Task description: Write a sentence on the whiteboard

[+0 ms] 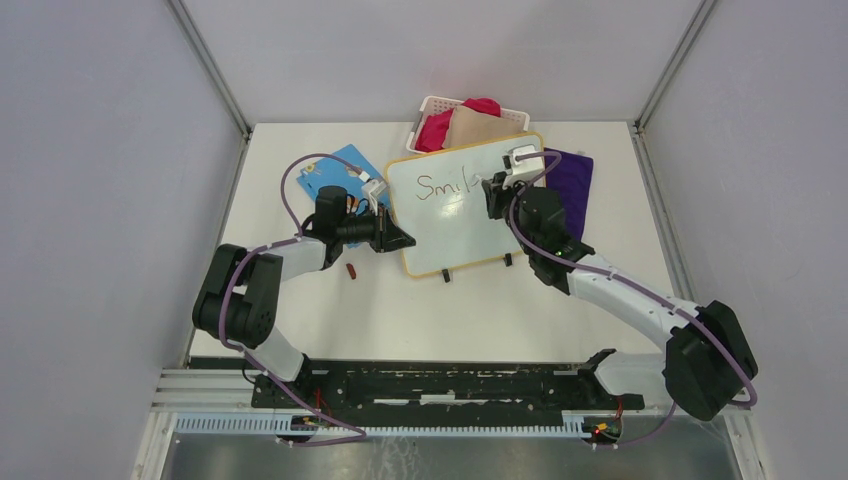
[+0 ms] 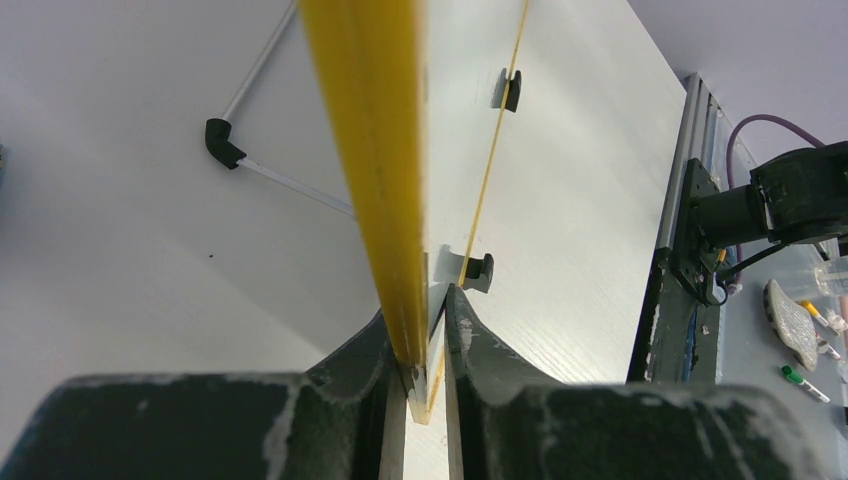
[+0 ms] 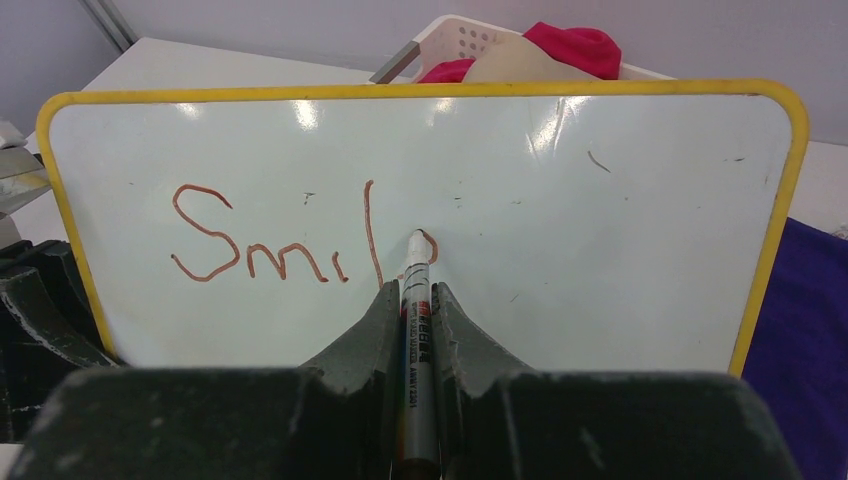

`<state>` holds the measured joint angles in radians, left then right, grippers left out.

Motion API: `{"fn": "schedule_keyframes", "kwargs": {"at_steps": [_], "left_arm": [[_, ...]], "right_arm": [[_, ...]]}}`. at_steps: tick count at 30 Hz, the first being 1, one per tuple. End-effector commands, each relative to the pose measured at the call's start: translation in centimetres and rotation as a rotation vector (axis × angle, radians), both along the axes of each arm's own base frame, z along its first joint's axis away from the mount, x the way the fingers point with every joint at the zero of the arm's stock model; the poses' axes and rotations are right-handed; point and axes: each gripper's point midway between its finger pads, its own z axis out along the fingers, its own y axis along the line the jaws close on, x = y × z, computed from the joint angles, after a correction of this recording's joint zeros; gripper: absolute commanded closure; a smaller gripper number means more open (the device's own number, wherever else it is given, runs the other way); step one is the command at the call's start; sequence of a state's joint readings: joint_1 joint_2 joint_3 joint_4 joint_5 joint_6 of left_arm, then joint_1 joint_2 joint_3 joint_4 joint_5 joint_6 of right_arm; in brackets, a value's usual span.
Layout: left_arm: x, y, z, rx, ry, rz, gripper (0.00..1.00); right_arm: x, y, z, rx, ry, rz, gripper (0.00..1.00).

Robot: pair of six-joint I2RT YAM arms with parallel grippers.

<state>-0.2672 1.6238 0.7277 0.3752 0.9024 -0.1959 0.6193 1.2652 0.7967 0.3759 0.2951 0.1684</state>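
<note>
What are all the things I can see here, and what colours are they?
whiteboard: one, white with a yellow frame, propped up mid-table
writing: one unfinished word, "Smil", dark red, on the whiteboard
markers: several, one with its tip on the whiteboard
basket: one, white, behind the whiteboard
cloths in basket: red and tan
blue card: one, left of the whiteboard
purple cloth: one, right of the whiteboard
small red piece: one, on the table by the left arm
table: one, white
left pincer: black, clamped on the whiteboard's edge
right pincer: black, holding a marker
</note>
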Motion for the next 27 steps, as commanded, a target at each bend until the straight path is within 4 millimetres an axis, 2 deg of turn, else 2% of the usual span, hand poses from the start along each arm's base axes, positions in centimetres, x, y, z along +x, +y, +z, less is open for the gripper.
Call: {"fn": "schedule_keyframes", "kwargs": {"at_steps": [1,11,17,27], "left_arm": [[0.0,0.1,-1.4,0.08,-0.028,0.002,0.98],[0.0,0.1,-1.5,0.082,-0.026,0.003,0.98],[0.0,0.1,-1.6,0.084,-0.023,0.004,0.98],[-0.1,0.0,-1.5,0.088,-0.027,0.001,0.98]], "right_arm": [[0.5,1.0,1.8,0.039,-0.034,0.035,1.0],[-0.7,0.8,-0.8,0.043,0.015,0.055,1.0],[-1.3,-0.1,-1.9,0.031,0.029,0.031,1.0],[-1.4,-2.3,-1.9,0.003,0.019,-0.065,1.0]]}}
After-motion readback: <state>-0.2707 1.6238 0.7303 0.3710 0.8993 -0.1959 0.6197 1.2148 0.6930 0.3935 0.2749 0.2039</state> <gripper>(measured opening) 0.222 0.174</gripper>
